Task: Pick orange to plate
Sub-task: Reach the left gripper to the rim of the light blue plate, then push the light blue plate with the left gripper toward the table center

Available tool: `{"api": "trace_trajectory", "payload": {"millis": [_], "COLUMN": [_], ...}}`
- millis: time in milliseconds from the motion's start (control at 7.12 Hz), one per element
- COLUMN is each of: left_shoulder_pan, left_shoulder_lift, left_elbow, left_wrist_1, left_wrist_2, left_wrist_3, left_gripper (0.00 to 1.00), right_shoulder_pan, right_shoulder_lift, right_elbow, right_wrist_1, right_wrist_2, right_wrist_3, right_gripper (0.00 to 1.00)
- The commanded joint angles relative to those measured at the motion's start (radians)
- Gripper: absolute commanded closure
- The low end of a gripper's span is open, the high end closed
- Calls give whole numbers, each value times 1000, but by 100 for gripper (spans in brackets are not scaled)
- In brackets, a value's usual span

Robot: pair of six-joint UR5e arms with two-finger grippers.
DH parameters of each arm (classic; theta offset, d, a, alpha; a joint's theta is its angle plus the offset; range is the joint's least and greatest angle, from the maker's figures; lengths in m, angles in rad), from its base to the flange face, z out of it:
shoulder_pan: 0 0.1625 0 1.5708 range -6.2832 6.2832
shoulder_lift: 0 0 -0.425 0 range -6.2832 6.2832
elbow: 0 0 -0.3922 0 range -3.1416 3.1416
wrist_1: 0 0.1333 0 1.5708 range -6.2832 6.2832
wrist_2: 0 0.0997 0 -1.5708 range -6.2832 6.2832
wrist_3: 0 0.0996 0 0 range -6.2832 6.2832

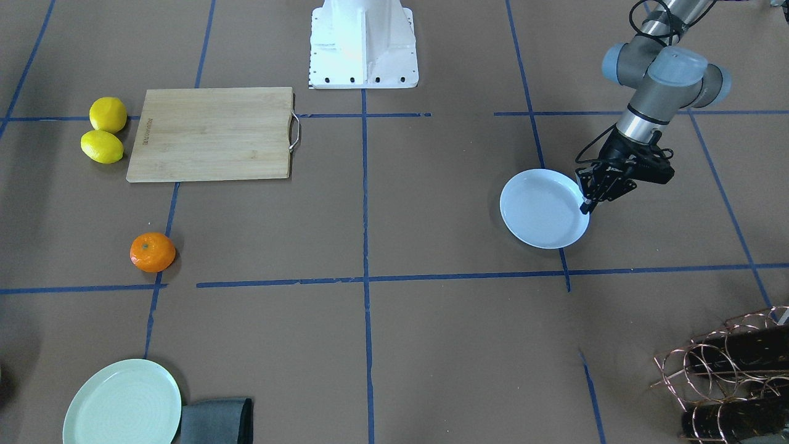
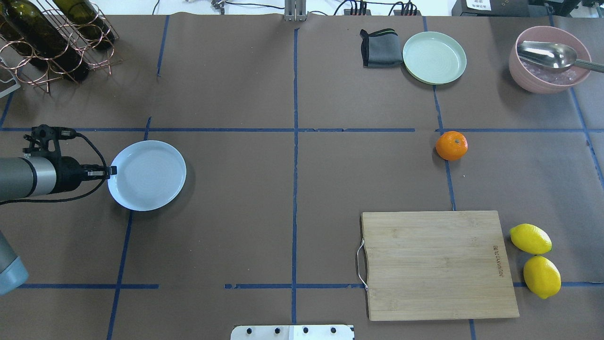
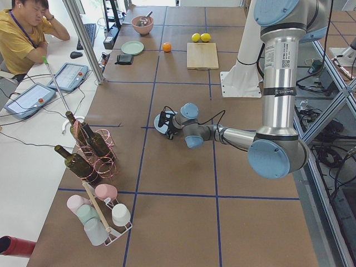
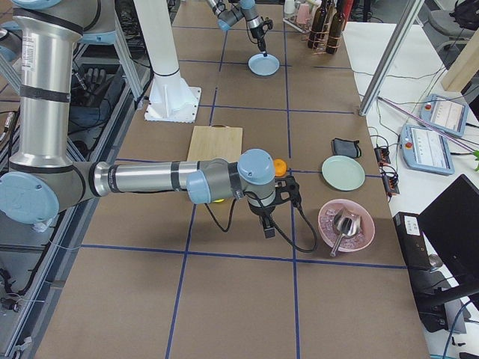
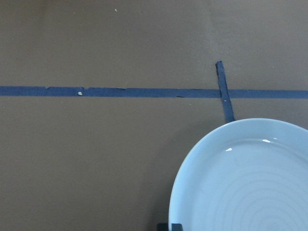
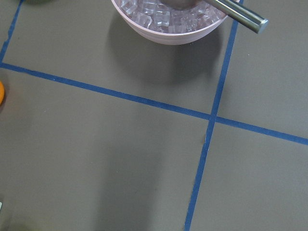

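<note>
Front: left gripper (image 1: pixel 585 207) clamped on the rim of the plate (image 1: pixel 541 209); orange (image 1: pixel 152 252) well apart, on the table's other half.
Overhead: same layout; orange sits alone on the table.
Right side: right gripper (image 4: pixel 269 226) hovers near orange; can't tell whether its jaws are apart or together.
Right wrist: orange barely visible at left edge.

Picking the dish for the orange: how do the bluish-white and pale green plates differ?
The bluish-white plate lies on the robot's left, the pale green plate on its far right. The left tool is at the bluish-white plate's rim; a grey cloth lies beside the pale green plate. Both are round, shallow, empty.
</note>
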Motion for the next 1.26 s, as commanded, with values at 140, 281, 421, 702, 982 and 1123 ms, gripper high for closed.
{"api": "trace_trajectory", "payload": {"millis": [140,281,421,702,982,1123], "left_shoulder_pan": [3,9,21,123,186,193], "left_shoulder_lift": [-174,-269,-382,-511,-579,-579], "left_elbow": [28,74,112,152,212,226], "left_wrist_1": [14,20,95,183,183,180], "left_wrist_2": [18,39,41,140,155,155], "left_wrist_3": [-47,-67,-69,-69,-64,-58], "left_gripper": [100,100,100,100,100,100], "right_shoulder_pan": [3,3,3,3,3,3], "right_shoulder_lift": [-8,-9,-11,-12,-12,-12], "right_elbow": [5,5,5,3,5,3], "right_wrist_1": [0,0,0,0,0,0], "right_wrist_2": [0,0,0,0,2,5], "right_wrist_3": [-1,-1,-1,-1,1,0], "right_gripper": [0,0,0,0,0,0]}}
